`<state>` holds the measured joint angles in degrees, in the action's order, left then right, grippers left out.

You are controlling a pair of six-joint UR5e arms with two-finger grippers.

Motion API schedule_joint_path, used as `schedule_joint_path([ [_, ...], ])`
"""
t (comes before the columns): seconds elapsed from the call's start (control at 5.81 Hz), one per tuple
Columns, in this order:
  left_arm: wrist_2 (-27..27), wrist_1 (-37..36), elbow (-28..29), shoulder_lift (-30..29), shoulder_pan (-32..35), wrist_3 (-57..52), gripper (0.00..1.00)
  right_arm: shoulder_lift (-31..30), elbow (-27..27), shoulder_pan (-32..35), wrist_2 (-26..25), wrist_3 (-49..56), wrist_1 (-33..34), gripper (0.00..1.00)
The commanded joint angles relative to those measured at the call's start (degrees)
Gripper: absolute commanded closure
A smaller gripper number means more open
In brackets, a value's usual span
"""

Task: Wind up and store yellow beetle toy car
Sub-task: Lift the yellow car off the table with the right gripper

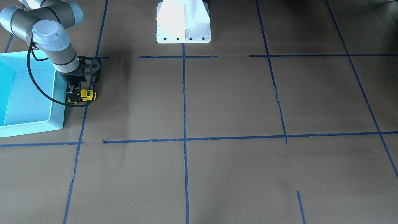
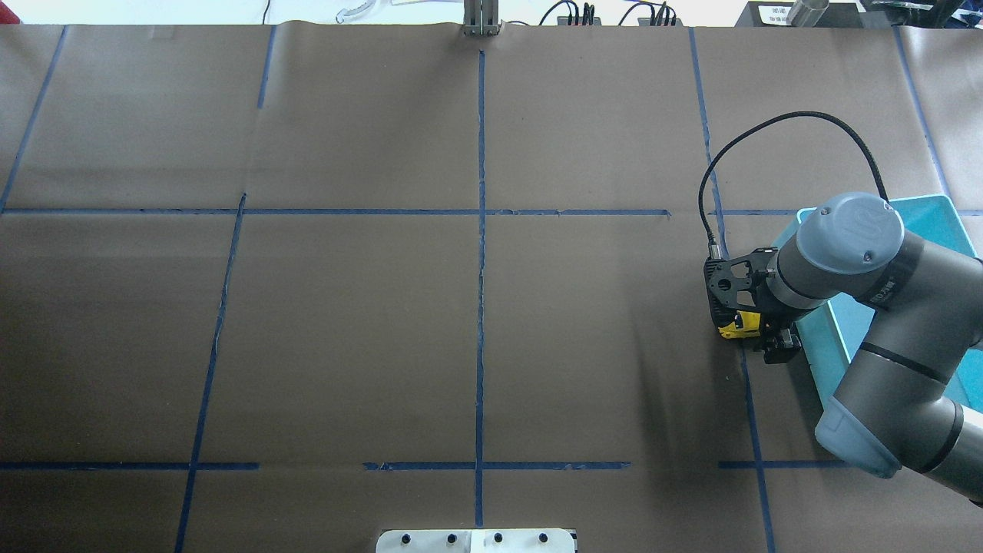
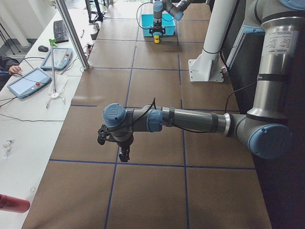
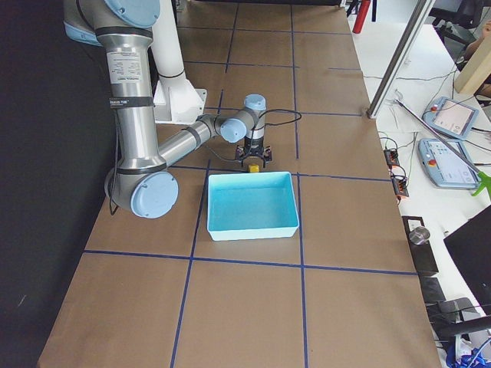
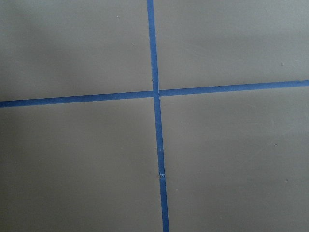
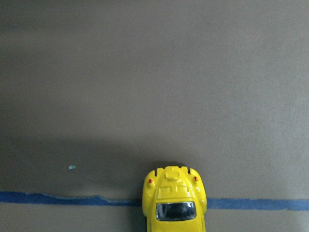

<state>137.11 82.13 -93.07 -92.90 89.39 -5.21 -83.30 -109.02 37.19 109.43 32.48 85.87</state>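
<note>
You have the whole brown-papered table [image 2: 345, 330] in front of you, marked into big squares by blue tape lines [image 5: 155, 145]. The left arm [image 3: 190, 121] reaches out low and level over the paper, well apart from everything else, and its wrist camera looks straight down at a crossing of two tape lines. The right arm [image 2: 891, 307] folds over the light blue bin [image 4: 253, 231], with its wrist pointing down just outside the bin's wall. The white mounting base [image 1: 183, 21] sits on the centre tape line at the robot's edge of the table. You can see the left gripper [image 3: 124, 155] only in the side view, hanging above the paper, so you cannot tell whether its claw is open or closed. The right gripper [image 1: 77, 95] is a little above the table, and its black fingers [image 1: 72, 96] are open just over the yellow beetle toy car [image 6: 175, 200]. The claw is not pressing on the toy. The car stands on the paper outside the bin, just beside the bin's wall. In the right wrist view it stands across a blue tape line, one rounded end pointing away from the camera, and only part of the body is in the picture.
</note>
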Motion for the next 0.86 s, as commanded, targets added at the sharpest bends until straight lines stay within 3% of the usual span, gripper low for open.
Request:
schedule_joint_path([
  [0.0, 0.1, 0.1, 0.0, 0.0, 0.0, 0.0, 0.0, 0.2, 0.9, -1.1, -2.3, 0.0, 0.0, 0.0],
  [0.34, 0.1, 0.1, 0.0, 0.0, 0.0, 0.0, 0.0, 0.1, 2.1, -1.2, -2.3, 0.0, 0.0, 0.0],
  [0.52, 0.1, 0.1, 0.1, 0.0, 0.0, 0.0, 0.0, 0.1, 2.4, -1.2, -2.3, 0.2, 0.0, 0.11],
  [0.69, 0.1, 0.1, 0.2, 0.0, 0.0, 0.0, 0.0, 0.3, 2.3, -1.3, -2.2, 0.1, 0.0, 0.7],
])
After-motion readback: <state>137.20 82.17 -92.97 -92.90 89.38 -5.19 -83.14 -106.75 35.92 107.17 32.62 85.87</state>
